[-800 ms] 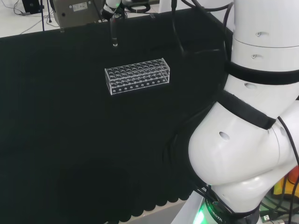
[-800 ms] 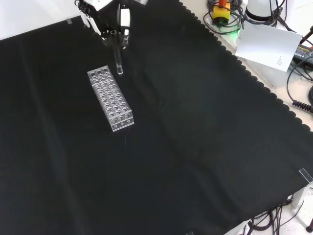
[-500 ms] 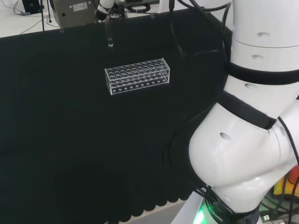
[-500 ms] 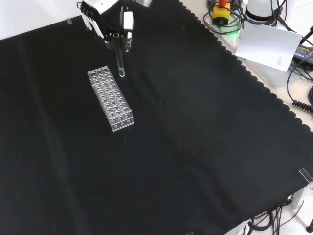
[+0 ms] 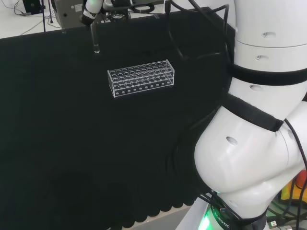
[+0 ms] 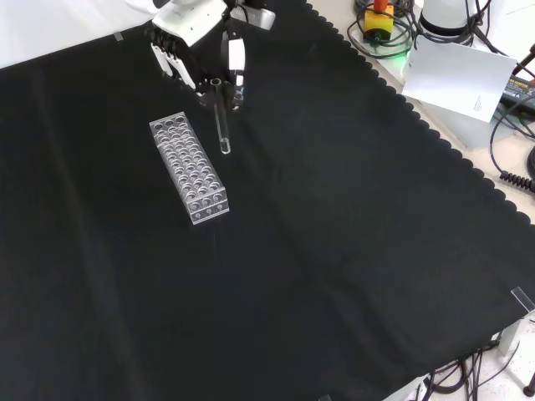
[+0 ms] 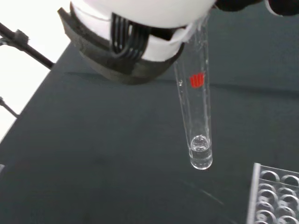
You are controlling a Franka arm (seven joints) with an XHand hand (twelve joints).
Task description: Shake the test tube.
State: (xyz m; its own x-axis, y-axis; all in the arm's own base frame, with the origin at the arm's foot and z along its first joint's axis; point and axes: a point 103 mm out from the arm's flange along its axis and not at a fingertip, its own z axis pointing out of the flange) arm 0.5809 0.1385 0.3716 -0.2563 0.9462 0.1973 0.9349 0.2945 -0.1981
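A clear glass test tube (image 6: 222, 119) hangs above the black cloth, pinched near its mouth by the black and white hand (image 6: 194, 38). In the head view the hand (image 5: 94, 6) is at the top edge and the tube (image 5: 96, 39) points down, to the left of and beyond the clear plastic rack (image 5: 141, 78). In the front view the tube's rounded end hangs just right of the rack (image 6: 189, 169). Up close in the wrist view, the tube (image 7: 197, 126) carries a small red mark and holds a little clear liquid at its bottom. A corner of the rack (image 7: 275, 195) shows beside it.
A grey box (image 5: 76, 10) stands beyond the cloth's far edge in the head view. In the front view a white sheet (image 6: 456, 75), a yellow and red button (image 6: 380, 17) and cables lie past the scalloped cloth edge (image 6: 435, 138). The arm's white links (image 5: 259, 124) stand at the right of the head view.
The hand has carried the tube leftward in the head view and lower and to the right in the front view. The rack has stayed put.
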